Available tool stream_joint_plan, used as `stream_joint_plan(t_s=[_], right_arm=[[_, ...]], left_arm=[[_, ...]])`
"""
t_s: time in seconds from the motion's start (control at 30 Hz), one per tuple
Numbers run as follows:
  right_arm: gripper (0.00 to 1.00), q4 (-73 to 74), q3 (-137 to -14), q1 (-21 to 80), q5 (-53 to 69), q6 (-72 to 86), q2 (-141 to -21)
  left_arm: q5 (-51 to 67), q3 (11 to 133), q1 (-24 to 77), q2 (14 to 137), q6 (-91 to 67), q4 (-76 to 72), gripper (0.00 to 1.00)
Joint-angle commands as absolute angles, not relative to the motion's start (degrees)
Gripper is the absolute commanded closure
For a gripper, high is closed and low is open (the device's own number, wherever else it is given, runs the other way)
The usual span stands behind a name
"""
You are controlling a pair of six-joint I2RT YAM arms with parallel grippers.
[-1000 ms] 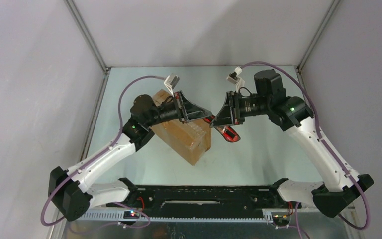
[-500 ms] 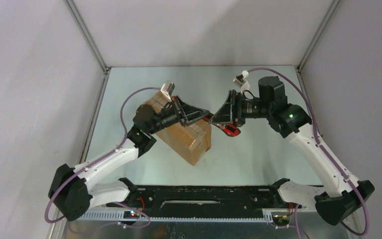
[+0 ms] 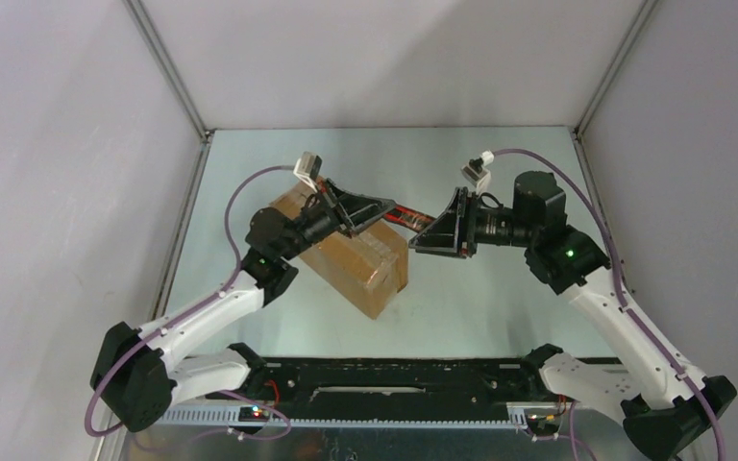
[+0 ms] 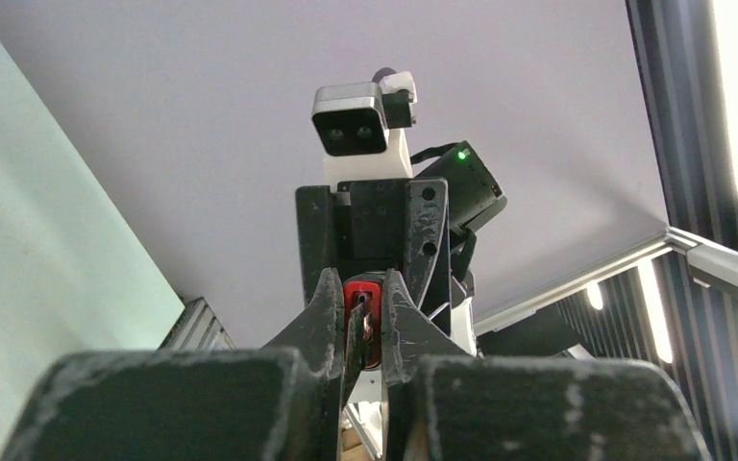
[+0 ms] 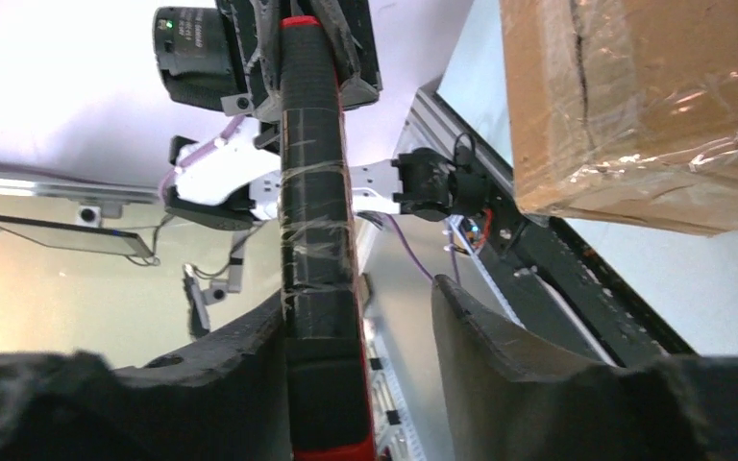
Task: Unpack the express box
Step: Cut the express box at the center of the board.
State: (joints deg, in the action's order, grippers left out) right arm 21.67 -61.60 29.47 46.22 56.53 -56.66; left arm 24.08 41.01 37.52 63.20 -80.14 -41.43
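The express box [image 3: 360, 264], brown cardboard with clear tape, lies slanted on the table under my left arm; one taped corner of it [image 5: 634, 106] shows in the right wrist view. A red and black utility knife [image 3: 413, 214] hangs in the air between the two grippers. My left gripper [image 3: 391, 206] is shut on one end of the knife [image 4: 365, 309], and the jaws pinch it [image 4: 360, 288]. My right gripper [image 3: 432, 230] is open around the other end. There the knife [image 5: 312, 192] rests against one finger, with a clear gap to the other [image 5: 357, 303].
Grey walls and metal frame posts [image 3: 168, 72] enclose the pale table [image 3: 500, 288]. The black base rail [image 3: 394, 375] runs along the near edge. My right arm's wrist and camera [image 4: 365, 125] face the left wrist view closely.
The right gripper has opened off the knife and has turned a little. The left gripper has shut on the knife and shifted it slightly.
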Motion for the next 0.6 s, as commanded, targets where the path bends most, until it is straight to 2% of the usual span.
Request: stream_joint_plan(t_s=[0.0,0.23,0.3,0.57], right_arm=[[0.54,14.4,-61.7,30.5,45.2,60.1,-55.5],[0.65,14.0,-61.7,25.4,47.3,60.9,-53.8],[0.7,14.1,-61.7,25.8,48.7,61.0,-54.5],[0.68,16.5,-61.8,30.3,48.2,59.5,-56.1]], left_arm=[[23.6,40.3,37.3,62.2,-81.3,-45.7,1.0],[25.4,40.5,37.3,61.2,-79.7,-43.3,1.0],[25.6,40.6,37.3,60.9,-79.1,-42.3,1.0],[24.6,41.0,37.3,60.1,-77.2,-39.6,1.0]])
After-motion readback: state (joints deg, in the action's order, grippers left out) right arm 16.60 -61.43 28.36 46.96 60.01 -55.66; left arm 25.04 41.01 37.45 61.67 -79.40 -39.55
